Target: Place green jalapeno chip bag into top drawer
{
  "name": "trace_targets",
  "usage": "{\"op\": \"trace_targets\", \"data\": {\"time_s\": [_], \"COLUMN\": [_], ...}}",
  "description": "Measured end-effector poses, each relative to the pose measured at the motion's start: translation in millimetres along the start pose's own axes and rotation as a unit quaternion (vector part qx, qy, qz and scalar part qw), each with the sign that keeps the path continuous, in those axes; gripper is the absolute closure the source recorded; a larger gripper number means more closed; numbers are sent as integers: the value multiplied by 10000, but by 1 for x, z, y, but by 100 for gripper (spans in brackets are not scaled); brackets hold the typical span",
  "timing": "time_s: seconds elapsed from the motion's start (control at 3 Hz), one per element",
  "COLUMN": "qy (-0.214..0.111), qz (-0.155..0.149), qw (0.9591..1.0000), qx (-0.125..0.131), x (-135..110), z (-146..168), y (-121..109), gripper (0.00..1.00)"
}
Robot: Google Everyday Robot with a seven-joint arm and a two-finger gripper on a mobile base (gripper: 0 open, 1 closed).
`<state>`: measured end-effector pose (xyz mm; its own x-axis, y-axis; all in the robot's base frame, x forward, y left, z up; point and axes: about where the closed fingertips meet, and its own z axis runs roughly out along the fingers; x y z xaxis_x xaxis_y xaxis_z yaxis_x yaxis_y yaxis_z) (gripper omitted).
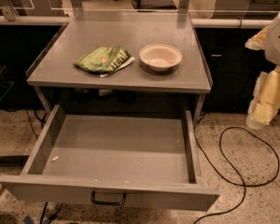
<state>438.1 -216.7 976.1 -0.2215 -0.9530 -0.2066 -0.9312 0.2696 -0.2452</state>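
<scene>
Nearest the camera is the wide, shallow grey metal top drawer (154, 197), pulled fully out, with a small dark loop handle (108, 199) at the centre of its flat front panel. The floor of the drawer is bare apart from a few pale crumbs. Directly above and behind the drawer is the flat grey tabletop (121, 31). The small crinkled green jalapeno chip bag (102, 59) lies flat on it, over the drawer's left half. A round cream bowl (160, 57) sits just beside the bag, over the drawer's right half.

The robot's pale gripper (261, 111) hangs to the right of the drawer, well apart from it, above a looping black floor cable (252, 153). It touches neither the bag nor the drawer. It is fully open, and the bag is plainly not in its hold.

The task looks to be at the reaching step, with the bag not yet picked up. The next move calls for swinging the gripper left across the tabletop, clear of the bowl, and coming down onto the bag.
</scene>
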Motion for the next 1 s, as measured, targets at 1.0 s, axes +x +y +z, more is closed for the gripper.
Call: {"op": "trace_targets", "data": {"time_s": [1.0], "qy": [-77], "qz": [12], "qw": [9992], "qx": [383], "x": [-73], "z": [14], "y": [-43], "gripper": [0]}}
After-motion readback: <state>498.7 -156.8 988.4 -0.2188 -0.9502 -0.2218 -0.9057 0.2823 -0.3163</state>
